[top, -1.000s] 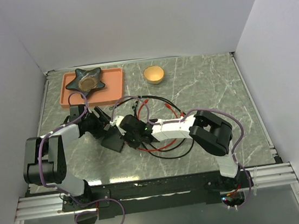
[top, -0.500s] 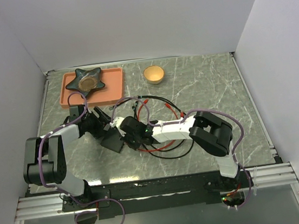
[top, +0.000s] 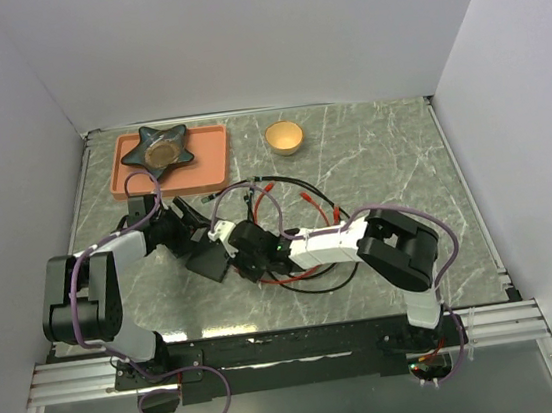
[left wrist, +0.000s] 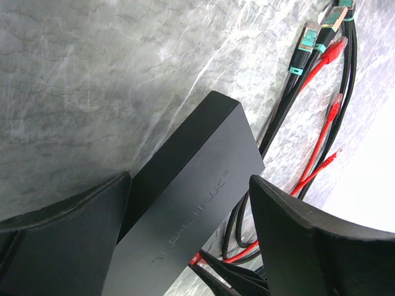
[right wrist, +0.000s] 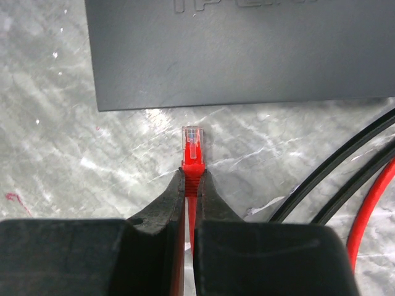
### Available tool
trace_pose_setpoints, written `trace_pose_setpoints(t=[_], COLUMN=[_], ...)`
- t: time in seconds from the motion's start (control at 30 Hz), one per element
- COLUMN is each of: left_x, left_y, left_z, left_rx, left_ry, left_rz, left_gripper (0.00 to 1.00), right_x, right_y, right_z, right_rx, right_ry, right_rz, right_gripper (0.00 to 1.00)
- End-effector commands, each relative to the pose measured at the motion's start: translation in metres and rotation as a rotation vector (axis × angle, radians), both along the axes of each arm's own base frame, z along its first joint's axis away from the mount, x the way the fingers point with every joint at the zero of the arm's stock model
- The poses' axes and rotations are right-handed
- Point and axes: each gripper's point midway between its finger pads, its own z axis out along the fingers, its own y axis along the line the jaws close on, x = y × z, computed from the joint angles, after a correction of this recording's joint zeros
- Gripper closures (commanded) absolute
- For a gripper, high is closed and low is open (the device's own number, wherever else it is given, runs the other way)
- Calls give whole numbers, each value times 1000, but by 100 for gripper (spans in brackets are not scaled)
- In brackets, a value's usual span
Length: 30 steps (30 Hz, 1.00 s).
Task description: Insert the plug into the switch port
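A flat matte black switch box (top: 208,262) lies on the marble table left of centre. Its ports do not show in any view. My left gripper (top: 192,239) stands open astride it. In the left wrist view the box (left wrist: 203,166) runs between the two fingers (left wrist: 80,216), and a gap with cables shows at the right finger. My right gripper (right wrist: 194,176) is shut on the red boot of the plug (right wrist: 192,142). The plug's clear tip points at the box's near edge (right wrist: 241,102), a short way off it. In the top view the right gripper (top: 249,247) sits just right of the box.
Loose red and black network cables (top: 296,204) loop across the table beside the right arm, with more plugs (left wrist: 308,43) lying past the box. A salmon tray (top: 212,159) holding a dark star-shaped dish (top: 158,148) and a small yellow bowl (top: 285,137) stand at the back.
My right arm has shifted a little, carrying the plug slightly farther from the box's edge. My left gripper stays around the box, its fingers a touch wider.
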Motion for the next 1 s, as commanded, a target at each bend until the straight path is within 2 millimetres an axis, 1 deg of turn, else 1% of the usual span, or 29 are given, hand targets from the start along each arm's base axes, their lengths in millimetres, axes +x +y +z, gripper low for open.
trace_pose_setpoints(t=[0.0,0.23,0.47,0.83,0.97], left_x=[-27,-28,-29,-30,-31], left_y=[6,6,6,5,5], left_z=[-23,-24,-27,-27,-28], left_rx=[33,33,30,28,26], left_ry=[118,119,123,122,124], left_rz=[24,21,18,12,13], left_gripper=[14,13,11,10,9], right_x=[-14,-6,-3,1,6], right_y=[2,11,20,23,27], right_z=[8,8,14,15,19], right_rx=[17,2,18,20,22], right_ry=[9,3,-6,-11,-28], right_rz=[40,21,31,15,8], right_gripper=[100,100,100,100,100])
